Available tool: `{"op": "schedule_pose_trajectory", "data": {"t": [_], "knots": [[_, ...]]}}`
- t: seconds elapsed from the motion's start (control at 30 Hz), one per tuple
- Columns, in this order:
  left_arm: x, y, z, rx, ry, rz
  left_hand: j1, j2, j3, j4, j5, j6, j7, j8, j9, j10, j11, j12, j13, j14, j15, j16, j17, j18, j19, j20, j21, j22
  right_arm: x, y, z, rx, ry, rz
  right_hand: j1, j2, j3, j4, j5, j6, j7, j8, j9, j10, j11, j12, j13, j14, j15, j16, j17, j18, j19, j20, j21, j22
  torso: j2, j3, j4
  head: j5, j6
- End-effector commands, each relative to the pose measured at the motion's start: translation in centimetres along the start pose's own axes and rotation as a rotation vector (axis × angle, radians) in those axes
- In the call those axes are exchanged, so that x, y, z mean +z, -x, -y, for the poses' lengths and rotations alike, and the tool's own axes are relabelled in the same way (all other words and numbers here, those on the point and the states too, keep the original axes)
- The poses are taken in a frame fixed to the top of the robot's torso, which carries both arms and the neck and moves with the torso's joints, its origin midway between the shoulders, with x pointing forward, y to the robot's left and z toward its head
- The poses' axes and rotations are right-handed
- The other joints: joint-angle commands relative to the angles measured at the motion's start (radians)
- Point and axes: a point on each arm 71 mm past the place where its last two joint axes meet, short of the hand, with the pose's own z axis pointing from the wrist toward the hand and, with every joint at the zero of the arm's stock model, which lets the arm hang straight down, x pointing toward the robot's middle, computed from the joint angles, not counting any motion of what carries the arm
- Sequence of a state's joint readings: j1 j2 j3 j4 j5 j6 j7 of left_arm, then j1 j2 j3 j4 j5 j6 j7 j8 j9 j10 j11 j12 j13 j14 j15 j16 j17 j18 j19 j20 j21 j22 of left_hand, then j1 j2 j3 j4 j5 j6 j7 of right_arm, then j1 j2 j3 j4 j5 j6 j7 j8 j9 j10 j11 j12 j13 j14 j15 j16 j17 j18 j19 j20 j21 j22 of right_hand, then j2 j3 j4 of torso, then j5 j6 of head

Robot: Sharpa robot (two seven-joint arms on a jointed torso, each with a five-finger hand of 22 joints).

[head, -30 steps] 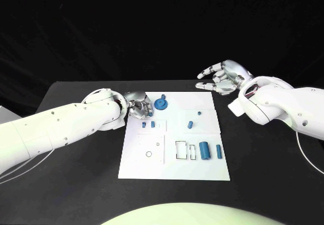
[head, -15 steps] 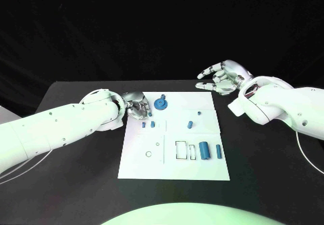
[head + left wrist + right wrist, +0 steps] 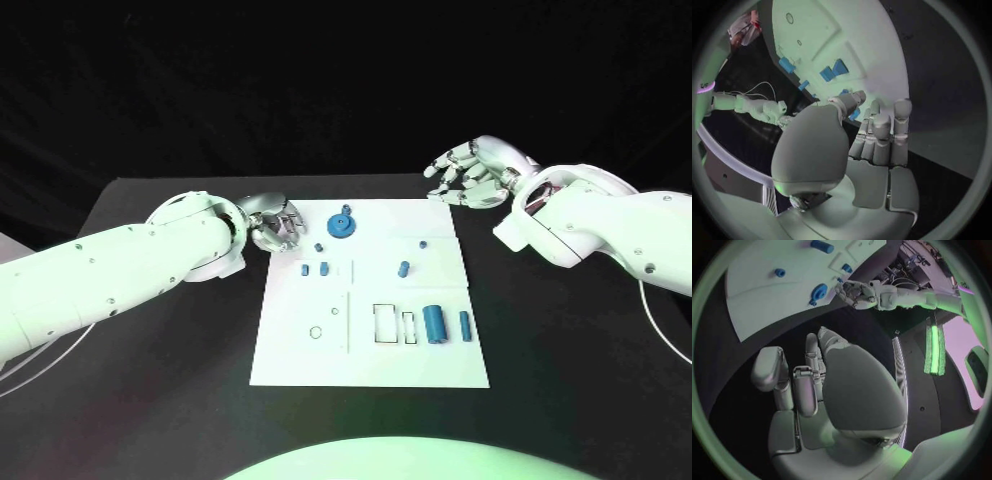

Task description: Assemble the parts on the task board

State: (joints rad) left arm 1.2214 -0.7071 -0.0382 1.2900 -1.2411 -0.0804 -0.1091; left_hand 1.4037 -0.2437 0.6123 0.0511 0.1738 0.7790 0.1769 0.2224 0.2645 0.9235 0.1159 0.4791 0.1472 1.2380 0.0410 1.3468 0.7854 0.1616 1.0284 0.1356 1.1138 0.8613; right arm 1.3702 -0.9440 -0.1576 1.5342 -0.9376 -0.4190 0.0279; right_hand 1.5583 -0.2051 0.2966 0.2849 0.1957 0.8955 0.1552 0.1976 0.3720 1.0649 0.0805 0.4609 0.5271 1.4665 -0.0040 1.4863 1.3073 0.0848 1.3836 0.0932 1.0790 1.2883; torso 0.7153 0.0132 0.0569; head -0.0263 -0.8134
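On the matte black table (image 3: 144, 400) lies the flat white rectangular task board (image 3: 368, 350), smooth, with shallow outlined recesses. Its small blue parts stay on it: a round disc-shaped blue piece (image 3: 340, 224) near the far edge and a blue cylinder (image 3: 434, 324) nearer. Beside the board's far left corner, the silver left hand (image 3: 274, 222) curls its fingers inward, empty. Off the far right corner, the silver right hand (image 3: 469, 172) hovers, fingers bent and apart, holding nothing.

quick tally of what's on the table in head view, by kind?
White task board: 1
Blue round wheel-like part: 1
Large blue cylinders: 2
Small blue pieces: 5
Total: 9
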Motion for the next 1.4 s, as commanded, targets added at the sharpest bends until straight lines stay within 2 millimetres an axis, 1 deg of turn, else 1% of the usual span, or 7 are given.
{"op": "schedule_pose_trajectory", "data": {"t": [0.03,0.27,0.47,0.53,0.8,0.9,1.4], "knots": [[-0.4,0.8,-0.2,-0.074,-0.012,0.062,0.001,-0.004,-0.007,0.000,-0.001,-0.002,0.003,-0.003,-0.001,-0.006,0.000,-0.006,0.000,-0.007,0.001,-0.004,-0.010,0.006,-0.007,0.001,-0.006,-0.007,-0.1,-0.6,0.2,-0.166,0.017,-0.084,-0.022,-0.032,0.063,-0.006,-0.011,0.024,0.008,-0.007,-0.004,0.012,0.002,-0.099,-0.104,0.058,0.007,-0.006,0.053,0.013,-0.001,0.010,-0.007,0.004,-0.001,0.0003,0.0002,-0.001,0.006],[-1.0,1.4,-1.0,-0.147,-0.007,0.081,0.005,0.000,-0.008,0.000,-0.001,0.004,0.008,-0.001,0.000,-0.014,0.003,-0.004,0.000,-0.018,0.003,-0.011,-0.028,0.009,-0.018,0.004,-0.017,-0.020,-0.4,-1.2,0.5,-0.303,0.030,-0.113,-0.049,-0.057,0.115,-0.022,-0.020,0.039,0.010,-0.007,-0.005,0.016,0.011,-0.182,-0.200,0.058,0.015,-0.006,0.051,0.013,0.000,0.016,-0.010,0.008,0.001,0.0002,-0.0005,0.002,0.012],[-1.9,1.9,-1.4,-0.391,-0.073,0.096,0.013,0.011,0.004,0.001,0.000,0.056,0.020,0.023,0.006,-0.020,0.015,0.018,0.003,-0.156,0.013,-0.120,-0.255,0.024,-0.093,0.013,-0.094,-0.103,-0.5,-2.0,0.2,-0.427,0.058,-0.133,-0.051,-0.064,0.149,-0.041,-0.017,0.053,0.001,-0.006,-0.004,0.037,0.006,-0.215,-0.246,0.059,0.011,-0.005,0.054,0.012,0.005,0.014,-0.001,0.017,0.002,0.0014,-0.0018,-0.007,0.017],[-2.3,2.1,-1.5,-0.524,-0.116,0.086,0.011,0.014,0.005,0.001,-0.001,0.063,0.021,0.025,0.005,-0.022,0.017,0.026,0.003,-0.194,0.014,-0.162,-0.280,0.024,-0.115,0.014,-0.119,-0.117,-0.5,-2.4,0.1,-0.466,0.068,-0.141,-0.059,-0.069,0.163,-0.047,-0.016,0.060,-0.002,-0.007,-0.004,0.045,0.005,-0.234,-0.269,0.059,0.010,-0.004,0.054,0.012,0.006,0.012,-0.001,0.019,0.002,0.0013,-0.0011,-0.016,0.020],[-3.9,2.9,-1.5,-0.951,-0.285,0.082,-0.002,0.023,-0.030,0.006,-0.002,0.068,0.021,0.027,0.001,-0.018,0.017,0.039,0.002,-0.254,0.019,-0.252,-0.328,0.023,-0.159,0.020,-0.189,-0.157,-0.5,-4.2,-0.3,-0.591,0.081,-0.175,-0.088,-0.079,0.180,-0.053,-0.027,0.067,-0.010,-0.013,-0.005,0.054,0.000,-0.276,-0.318,0.059,0.006,-0.006,0.051,0.012,0.007,0.004,-0.003,0.022,0.001,-0.0013,0.0011,-0.043,0.023],[-4.6,3.2,-1.5,-1.035,-0.332,0.089,-0.014,0.023,-0.055,0.015,-0.002,0.069,0.021,0.028,0.000,-0.019,0.018,0.040,0.000,-0.272,0.023,-0.273,-0.338,0.022,-0.169,0.024,-0.222,-0.178,-0.4,-5.0,-0.2,-0.629,0.080,-0.187,-0.103,-0.084,0.176,-0.058,-0.035,0.069,-0.007,-0.016,-0.005,0.046,0.005,-0.300,-0.341,0.059,0.011,-0.007,0.048,0.012,0.005,0.005,-0.010,0.020,0.001,-0.0008,0.0008,-0.044,0.025],[-5.6,3.5,-1.3,-1.116,-0.381,0.114,-0.014,0.030,-0.091,0.024,-0.001,0.094,0.017,0.046,0.005,0.005,0.014,0.059,0.005,-0.289,0.023,-0.296,-0.352,0.023,-0.163,0.027,-0.276,-0.215,-0.2,-7.0,-0.2,-0.698,0.077,-0.229,-0.117,-0.085,0.144,-0.076,-0.039,0.080,0.003,-0.018,-0.005,0.033,0.018,-0.323,-0.368,0.056,0.022,-0.012,0.038,0.014,0.000,0.015,-0.026,0.014,0.001,0.0006,0.0010,-0.042,0.022]]}}
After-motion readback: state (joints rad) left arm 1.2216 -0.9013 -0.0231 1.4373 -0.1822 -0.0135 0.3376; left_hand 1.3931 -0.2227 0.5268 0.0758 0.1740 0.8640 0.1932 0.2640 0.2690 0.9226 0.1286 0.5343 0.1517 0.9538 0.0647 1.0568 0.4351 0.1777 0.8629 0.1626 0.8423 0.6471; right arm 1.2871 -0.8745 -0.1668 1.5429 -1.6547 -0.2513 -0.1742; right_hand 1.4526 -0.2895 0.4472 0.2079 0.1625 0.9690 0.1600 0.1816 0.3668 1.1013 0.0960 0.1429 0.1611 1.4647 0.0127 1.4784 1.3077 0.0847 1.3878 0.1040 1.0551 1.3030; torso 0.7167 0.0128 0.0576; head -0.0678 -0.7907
